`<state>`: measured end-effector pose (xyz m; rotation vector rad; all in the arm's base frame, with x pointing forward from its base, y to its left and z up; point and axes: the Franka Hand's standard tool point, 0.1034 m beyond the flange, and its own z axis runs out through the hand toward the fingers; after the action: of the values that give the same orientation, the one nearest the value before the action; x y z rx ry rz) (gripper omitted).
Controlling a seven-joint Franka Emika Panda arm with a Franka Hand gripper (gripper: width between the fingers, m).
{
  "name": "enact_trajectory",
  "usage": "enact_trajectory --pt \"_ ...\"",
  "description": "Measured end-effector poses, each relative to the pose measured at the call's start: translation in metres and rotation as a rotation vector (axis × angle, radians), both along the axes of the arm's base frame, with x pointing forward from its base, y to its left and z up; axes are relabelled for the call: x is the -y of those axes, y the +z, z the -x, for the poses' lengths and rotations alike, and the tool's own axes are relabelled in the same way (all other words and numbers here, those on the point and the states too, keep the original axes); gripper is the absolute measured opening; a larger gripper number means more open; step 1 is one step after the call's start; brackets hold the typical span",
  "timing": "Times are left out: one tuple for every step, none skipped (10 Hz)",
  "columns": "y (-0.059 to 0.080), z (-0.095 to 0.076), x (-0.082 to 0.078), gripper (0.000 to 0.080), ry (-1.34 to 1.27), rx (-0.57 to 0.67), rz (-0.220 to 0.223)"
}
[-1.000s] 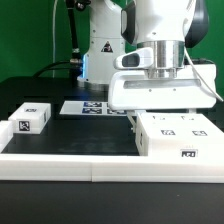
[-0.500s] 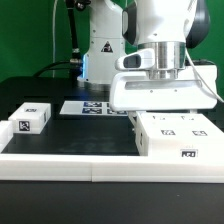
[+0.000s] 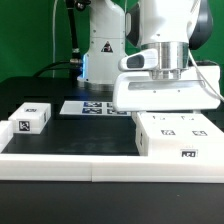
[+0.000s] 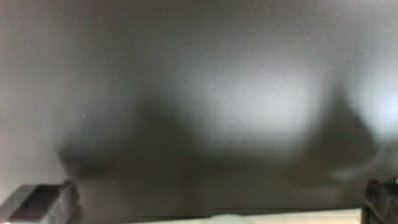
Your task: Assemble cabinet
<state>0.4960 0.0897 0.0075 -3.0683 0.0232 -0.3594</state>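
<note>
**Open gripper by cabinet part, nothing held**

Exterior view: the gripper's own white hand (image 3: 165, 92), broad and slab-like, hangs level directly below the wrist. It sits just above the tagged white box (image 3: 180, 135), which rests on the black table (image 3: 80, 135) at the exterior view's right. A small tagged block (image 3: 30, 117) lies well apart at the exterior view's left, with the marker board (image 3: 95, 107) behind.

Gripper (image 4: 206, 200): the wrist view is a blurred dark table top. Two dark fingertips (image 4: 36, 202) sit at opposite edges, so the jaws stand wide. They clamp nothing.

Handling, as judged: rigid moulded plastic, light for its bulk, with smooth faces likely to slip. Take hold across a thin wall or edge near the middle to limit tilt.
</note>
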Motion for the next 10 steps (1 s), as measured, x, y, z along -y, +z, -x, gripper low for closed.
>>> enact_trajectory --pt "0.0015 -0.0026 -0.0026 0.0666 -0.002 0.005 -0.002" --pt "0.0024 -0.0042 -0.0037 0.0526 -0.001 0.008 -0.003" --pt "0.0022 -0.0036 -0.0051 0.0392 0.003 0.008 -0.003" --pt "0.001 -0.0025 -0.001 0.0392 -0.003 0.006 0.001" --pt "0.0 -0.0017 0.0015 0.0213 -0.006 0.003 0.004" --pt "-0.0001 -0.0017 0.0018 0.0215 -0.002 0.003 0.005" --pt "-0.0002 -0.002 0.0037 0.0215 0.004 0.004 0.008" --pt "-0.0002 -0.002 0.0038 0.0215 0.003 0.004 0.008" --pt "-0.0002 -0.002 0.0041 0.0215 0.003 0.004 0.008" --pt "-0.0002 -0.0021 0.0043 0.0215 0.003 0.004 0.008"
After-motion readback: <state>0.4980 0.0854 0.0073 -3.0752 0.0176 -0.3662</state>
